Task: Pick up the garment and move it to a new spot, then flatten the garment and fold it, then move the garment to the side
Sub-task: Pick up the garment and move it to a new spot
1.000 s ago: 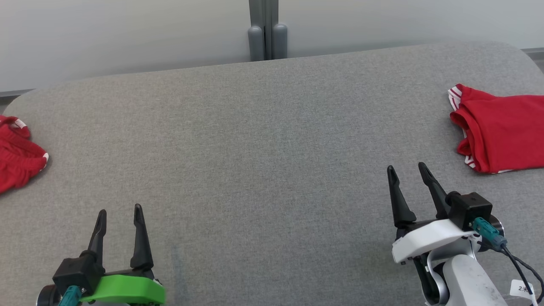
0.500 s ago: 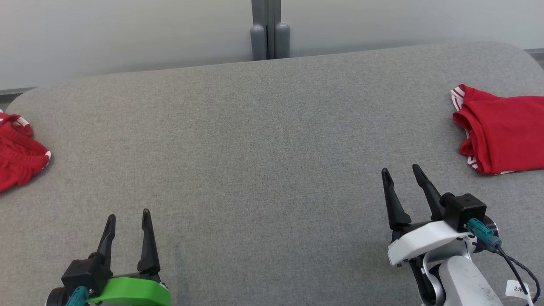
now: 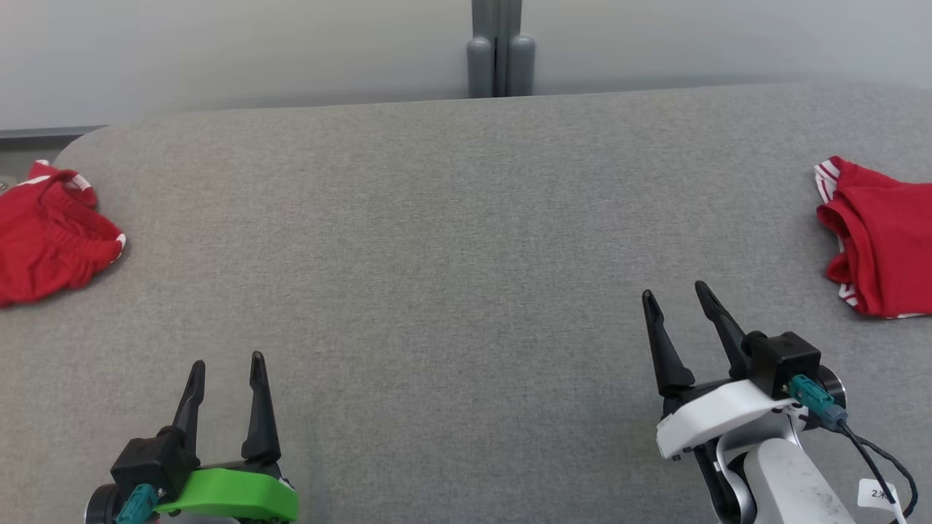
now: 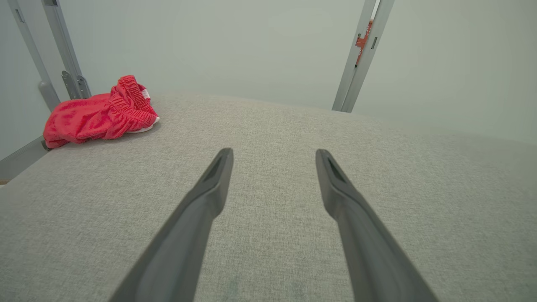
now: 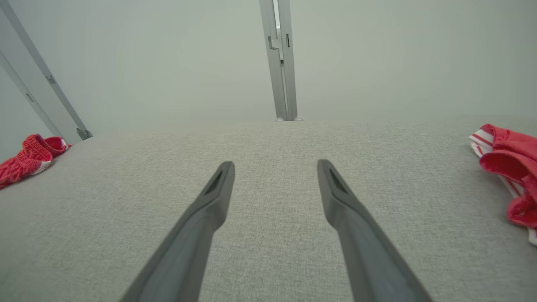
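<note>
A crumpled red garment (image 3: 51, 240) with white trim lies at the far left edge of the grey table (image 3: 451, 240); the same crumpled garment (image 4: 98, 115) (image 5: 29, 161) appears in both wrist views. A folded red garment (image 3: 885, 236) with white stripes rests at the right edge, cut off by the frame; the folded garment (image 5: 509, 167) also appears in the right wrist view. My left gripper (image 3: 226, 362) hovers open at the lower left, empty (image 4: 272, 153). My right gripper (image 3: 673, 293) stands open at the lower right, empty (image 5: 275, 164), left of the folded garment.
A pale wall runs behind the table, with a grey metal post (image 3: 500, 51) at the back centre. Slanted grey frame struts (image 4: 63, 54) stand beyond the left corner. The table's back left corner (image 3: 80, 142) is rounded.
The head camera has turned left, shifting the whole picture right: more of the crumpled garment is in frame, less of the folded one. Both grippers stay open and empty, nearly unmoved.
</note>
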You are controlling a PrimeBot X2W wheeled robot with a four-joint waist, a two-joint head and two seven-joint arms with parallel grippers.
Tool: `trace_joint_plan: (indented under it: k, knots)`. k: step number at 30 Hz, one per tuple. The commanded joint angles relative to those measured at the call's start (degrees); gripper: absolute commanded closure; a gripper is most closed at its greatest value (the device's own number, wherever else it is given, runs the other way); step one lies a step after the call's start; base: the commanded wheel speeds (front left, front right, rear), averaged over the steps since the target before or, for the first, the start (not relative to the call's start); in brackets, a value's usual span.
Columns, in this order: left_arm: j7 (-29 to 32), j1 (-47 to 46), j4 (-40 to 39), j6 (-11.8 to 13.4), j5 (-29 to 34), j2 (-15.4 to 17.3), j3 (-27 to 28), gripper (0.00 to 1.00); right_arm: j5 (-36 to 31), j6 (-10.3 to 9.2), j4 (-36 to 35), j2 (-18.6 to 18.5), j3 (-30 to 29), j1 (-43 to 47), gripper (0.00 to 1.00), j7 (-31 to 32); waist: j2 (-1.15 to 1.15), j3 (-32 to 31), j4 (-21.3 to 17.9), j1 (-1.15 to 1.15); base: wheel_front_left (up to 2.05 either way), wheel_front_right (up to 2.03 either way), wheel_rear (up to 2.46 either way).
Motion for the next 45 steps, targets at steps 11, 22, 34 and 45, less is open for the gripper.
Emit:
trace_joint_plan:
  k: [11,22,34,45]
  knots:
    - [-0.18,0.67,-0.51,0.21,-0.48,0.11,0.87,0.00,-0.58,-0.09,0.58,-0.13,1.40,1.13,0.00,-0.17,0.00,-0.96,15.79,0.00,0.00,0.00,0.00]
    - [-0.18,2.45,-0.93,0.14,-0.89,0.10,1.97,0.00,-0.13,-0.09,1.55,-0.13,3.13,1.47,0.00,-0.16,0.00,-1.61,22.72,0.00,0.00,0.00,0.00]
    - [-0.18,3.09,-1.97,0.14,-2.11,0.09,1.72,0.00,-1.46,-0.09,-0.03,-0.16,1.92,0.41,0.00,-0.16,0.00,0.24,22.17,0.00,0.00,0.00,0.00]
    - [0.30,-13.05,-5.32,-2.91,2.33,9.73,3.97,0.00,-9.72,-0.09,-10.54,-0.15,-4.57,-3.40,0.00,2.90,0.00,10.95,15.79,0.00,0.00,0.00,0.00]
